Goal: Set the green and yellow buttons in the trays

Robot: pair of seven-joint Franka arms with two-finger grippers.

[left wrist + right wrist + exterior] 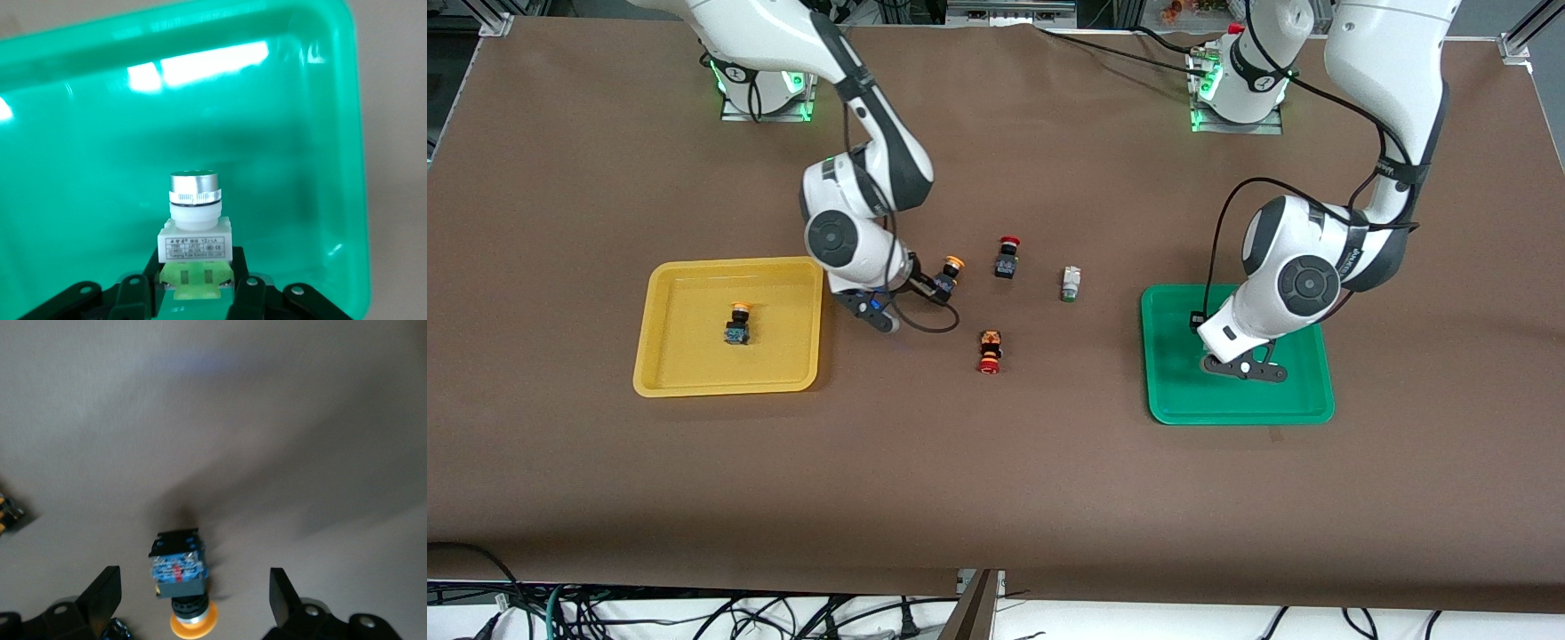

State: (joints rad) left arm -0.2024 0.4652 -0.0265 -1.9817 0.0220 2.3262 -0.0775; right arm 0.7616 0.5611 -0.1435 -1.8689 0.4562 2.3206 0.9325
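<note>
1. The shallow yellow plastic tray [694,378] lies toward the right arm's end of the brown table [605,489]. One orange-yellow-capped push button with a black-blue body [737,324] sits inside it.
2. The shallow green plastic tray [1174,391] lies toward the left arm's end. The left gripper [197,293] hangs low over it, its fingers closed on the base of a green-capped push button with a white-silver body [194,220], held with the cap pointing away from the wrist.
3. The right gripper [197,593] is just beside the yellow tray, fingers spread wide. A second orange-yellow-capped button [948,276] lies on the table between them, touching neither finger.
4. A second green-capped white button [1070,284] lies on its side on the table between the two trays.
5. A red-capped switch with a black body [1007,257] and a red-capped switch with an orange body [990,351] lie on the table near the middle.
</note>
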